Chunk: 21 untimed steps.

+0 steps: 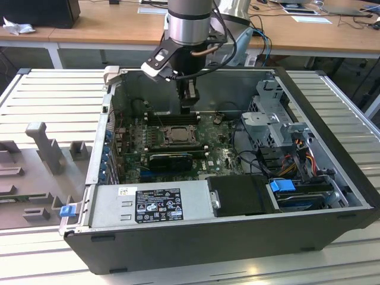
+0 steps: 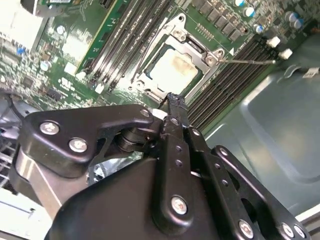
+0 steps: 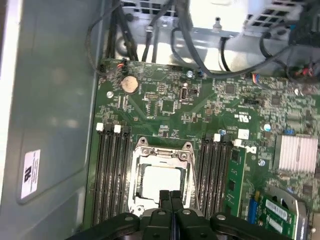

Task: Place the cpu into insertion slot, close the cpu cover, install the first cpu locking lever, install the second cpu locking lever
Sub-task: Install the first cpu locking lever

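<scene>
In the exterior view's upper middle, the gripper (image 1: 189, 109), clenched empty probably for pushing, hangs over the cpu (image 3: 159, 180) under its cover (image 3: 162, 152)

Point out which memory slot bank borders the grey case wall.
The bank on the coin battery's side of the cpu; the other bank sits toward the finned heatsink.

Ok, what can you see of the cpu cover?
The cpu cover is a thin silvery metal frame with an open centre, lying flat on the green motherboard between two banks of memory slots. The cpu shows its pale grey top through the opening. In the second wrist view a thin locking lever juts sideways from one corner. The shut gripper is at one edge; contact unclear.
</scene>
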{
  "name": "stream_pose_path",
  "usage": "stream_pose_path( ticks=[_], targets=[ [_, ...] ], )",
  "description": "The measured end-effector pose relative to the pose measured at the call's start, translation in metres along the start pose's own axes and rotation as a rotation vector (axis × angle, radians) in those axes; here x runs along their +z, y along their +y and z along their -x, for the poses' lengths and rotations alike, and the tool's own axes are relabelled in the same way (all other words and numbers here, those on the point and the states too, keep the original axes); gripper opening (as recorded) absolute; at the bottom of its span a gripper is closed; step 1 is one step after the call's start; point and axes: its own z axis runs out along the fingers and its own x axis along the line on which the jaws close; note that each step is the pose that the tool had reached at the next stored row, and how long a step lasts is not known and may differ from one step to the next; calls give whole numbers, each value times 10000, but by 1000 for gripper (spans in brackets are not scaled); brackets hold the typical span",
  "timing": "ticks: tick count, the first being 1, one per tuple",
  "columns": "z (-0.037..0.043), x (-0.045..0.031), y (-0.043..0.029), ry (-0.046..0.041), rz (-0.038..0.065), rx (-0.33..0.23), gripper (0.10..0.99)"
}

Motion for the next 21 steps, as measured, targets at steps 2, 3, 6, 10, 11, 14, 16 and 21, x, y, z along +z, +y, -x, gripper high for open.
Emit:
stream_pose_path(
  ticks=[2,3,6,10,11,14,16,21],
  targets=[
    [0,3,0,12,0,-705,106],
    [0,4,0,17,0,-1010,106],
    [0,15,0,44,1,-2595,106],
    [0,18,0,71,1,-4220,106],
    [0,18,0,79,1,-4677,106],
    [0,18,0,89,1,-5304,106],
    [0,18,0,96,1,-5706,106],
    [0,19,0,107,2,-6405,106]
  ],
)
